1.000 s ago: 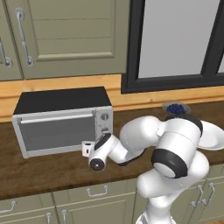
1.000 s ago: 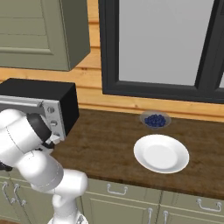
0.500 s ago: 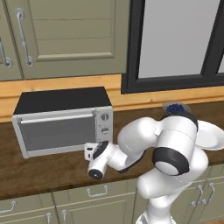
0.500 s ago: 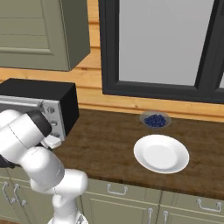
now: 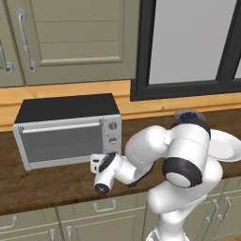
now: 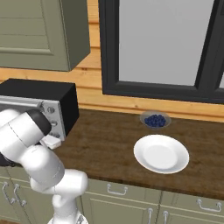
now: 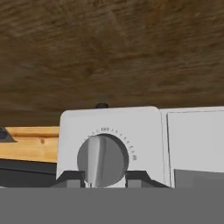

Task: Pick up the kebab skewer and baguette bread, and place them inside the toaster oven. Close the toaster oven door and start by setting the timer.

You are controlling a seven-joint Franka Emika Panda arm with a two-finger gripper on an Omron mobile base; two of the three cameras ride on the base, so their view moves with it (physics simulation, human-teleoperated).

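The pincer [image 7: 103, 178] is open around the bottom knob [image 7: 103, 160] of the toaster oven [image 5: 66, 129], one dark fingertip on each side. The white arm bends low and reaches left across the front of the bench [image 5: 56, 181]. The oven is a silver box with a black top. It sits on the bench, and its glass door [image 5: 63, 141] is shut. Well off to the right are a white plate [image 6: 161, 153] and a small bowl of blue berries [image 6: 155, 120].
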